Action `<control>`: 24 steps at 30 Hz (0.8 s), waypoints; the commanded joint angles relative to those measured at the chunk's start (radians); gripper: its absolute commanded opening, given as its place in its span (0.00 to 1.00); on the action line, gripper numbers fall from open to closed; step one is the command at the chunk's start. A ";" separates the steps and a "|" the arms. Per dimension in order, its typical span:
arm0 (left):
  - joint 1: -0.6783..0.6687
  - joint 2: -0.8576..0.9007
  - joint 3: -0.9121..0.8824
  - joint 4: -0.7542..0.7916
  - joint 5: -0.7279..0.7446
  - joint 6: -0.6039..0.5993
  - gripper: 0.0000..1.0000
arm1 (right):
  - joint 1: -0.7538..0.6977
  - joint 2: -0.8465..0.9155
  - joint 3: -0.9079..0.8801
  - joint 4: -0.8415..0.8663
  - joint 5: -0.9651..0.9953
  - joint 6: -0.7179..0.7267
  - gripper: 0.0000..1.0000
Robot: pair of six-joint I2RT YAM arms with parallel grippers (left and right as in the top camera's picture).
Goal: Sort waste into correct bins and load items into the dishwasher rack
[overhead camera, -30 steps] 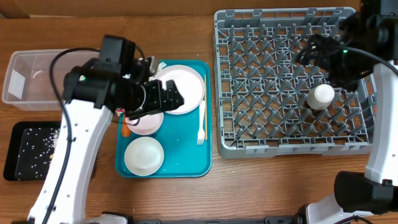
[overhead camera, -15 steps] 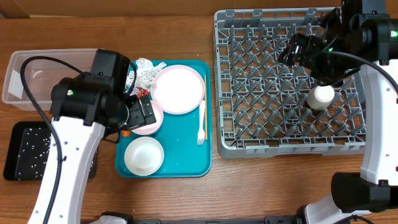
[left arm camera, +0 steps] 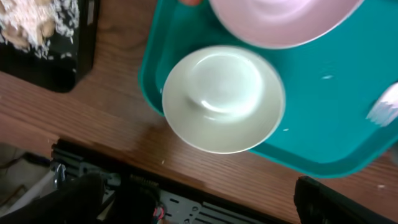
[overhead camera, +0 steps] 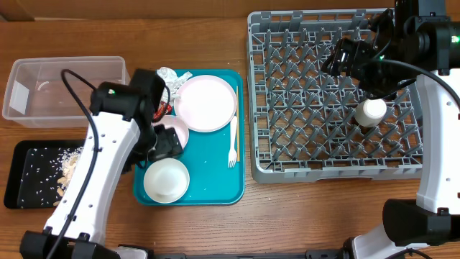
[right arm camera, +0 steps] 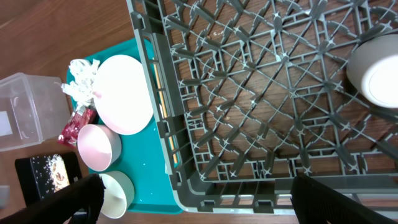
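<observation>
Right wrist | red snack wrapper (right arm camera: 74,127) print too small to read | left jaws wide, empty | right jaws wide, empty

No text, brand or number legible from my cameras, white sticker (overhead camera: 19,99) on clear tub (overhead camera: 57,101) unreadable, red wrapper (right arm camera: 76,126) print too small.

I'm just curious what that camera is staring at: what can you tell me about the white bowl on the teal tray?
The white bowl is round, smooth and glossy, like ceramic or hard plastic, with a flat circular floor. It stands upright and looks empty. It sits in the teal tray's near left corner, just in front of the pink bowl; whether the two touch is unclear. Nothing grips it.
</observation>
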 commanded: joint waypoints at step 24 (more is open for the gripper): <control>0.241 0.002 -0.372 0.238 0.076 -0.004 1.00 | 0.000 -0.006 0.013 0.006 -0.008 -0.011 1.00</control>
